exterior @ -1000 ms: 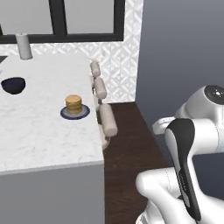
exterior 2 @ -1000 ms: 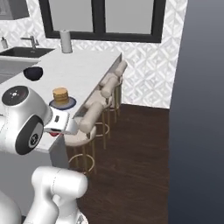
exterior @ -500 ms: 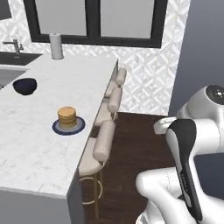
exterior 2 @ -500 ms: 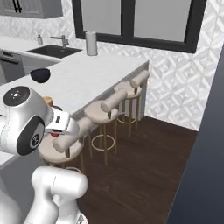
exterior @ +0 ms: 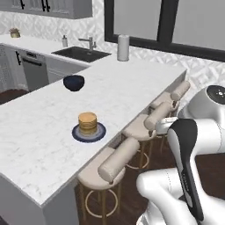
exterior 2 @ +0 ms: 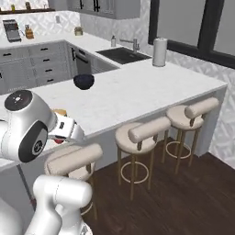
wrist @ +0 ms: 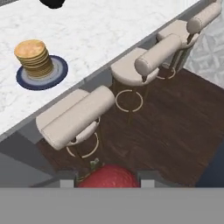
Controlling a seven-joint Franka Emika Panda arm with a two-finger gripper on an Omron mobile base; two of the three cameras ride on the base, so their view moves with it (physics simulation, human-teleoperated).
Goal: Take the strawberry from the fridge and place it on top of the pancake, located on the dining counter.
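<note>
We count one pancake (exterior: 87, 123) stack, upright on one dark blue plate (exterior: 99, 134) on the dining counter (exterior: 48, 145), and three padded stools (exterior: 119, 161) along the counter's edge just beside the plate. Farther along the counter from the pancake sit one dark blue bowl (exterior: 74, 82) and one white upright roll (exterior: 123, 48), with a sink (exterior: 81, 53) beyond it. One strawberry (wrist: 108, 177) sits pinched between the gripper (wrist: 105, 180) fingers, which are nearly closed around it, off the counter and over the dark floor by the nearest stool; its leafy end seems to point toward the stools, though little shows. We see no readable writing.
</note>
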